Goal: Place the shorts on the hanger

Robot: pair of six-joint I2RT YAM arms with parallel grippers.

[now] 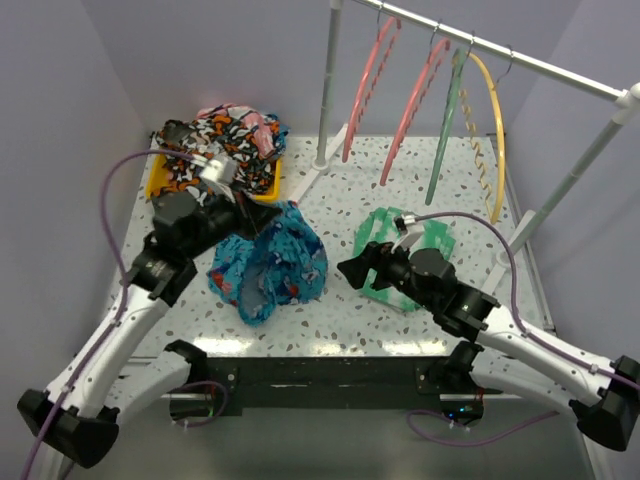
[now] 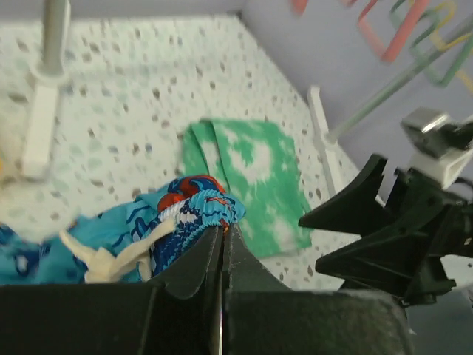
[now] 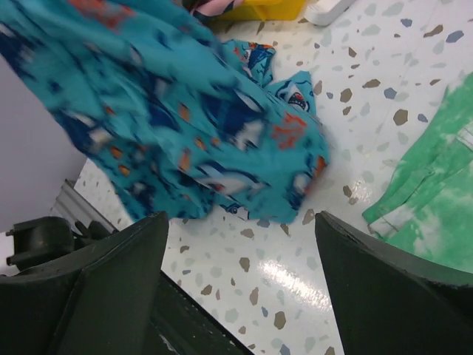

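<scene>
The turquoise shorts (image 1: pixel 270 262) with dark-blue sharks hang bunched from my left gripper (image 1: pixel 258 218), their lower part resting on the table. In the left wrist view my left gripper (image 2: pixel 222 228) is shut on the elastic waistband of the shorts (image 2: pixel 188 209), with a white drawstring (image 2: pixel 111 255) dangling. My right gripper (image 1: pixel 350 268) is open and empty just right of the shorts. In the right wrist view it (image 3: pixel 240 248) is well above the table with the shorts (image 3: pixel 185 111) ahead. Two salmon-pink hangers (image 1: pixel 366 90) (image 1: pixel 414 105) hang on the rail at the back.
A green hanger (image 1: pixel 446 125) and a yellow hanger (image 1: pixel 491 130) hang right of the pink ones. A green cloth with white patches (image 1: pixel 408 238) lies under my right arm. A yellow bin (image 1: pixel 160 183) at back left holds the orange-black-white garment (image 1: pixel 222 140). The rack's post (image 1: pixel 326 90) stands nearby.
</scene>
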